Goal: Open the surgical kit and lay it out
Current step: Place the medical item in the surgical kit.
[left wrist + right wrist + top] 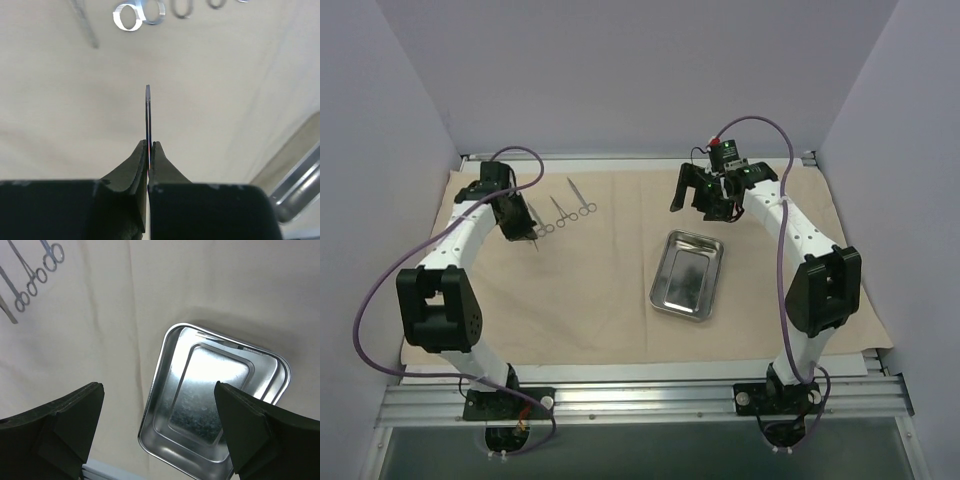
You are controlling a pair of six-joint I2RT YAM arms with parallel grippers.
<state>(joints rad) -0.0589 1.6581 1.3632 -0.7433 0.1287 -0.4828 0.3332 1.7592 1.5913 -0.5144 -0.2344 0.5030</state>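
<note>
The beige cloth wrap (610, 300) lies spread flat over the table. The steel tray (687, 273) sits on it right of centre, with one thin instrument (691, 238) lying along its far wall; this instrument also shows in the right wrist view (220, 341). Three ring-handled instruments (561, 210) lie in a row at the back left. My left gripper (531, 238) hovers just in front of them, shut on a thin metal instrument (148, 112) seen edge-on. My right gripper (706, 205) is open and empty above the tray's far end (215, 405).
The cloth's front edge lies near the aluminium rail (640, 395) by the arm bases. Pale grey walls close in the left, back and right. The tray's corner (300, 170) shows at the right of the left wrist view, and ring handles (127, 17) at its top.
</note>
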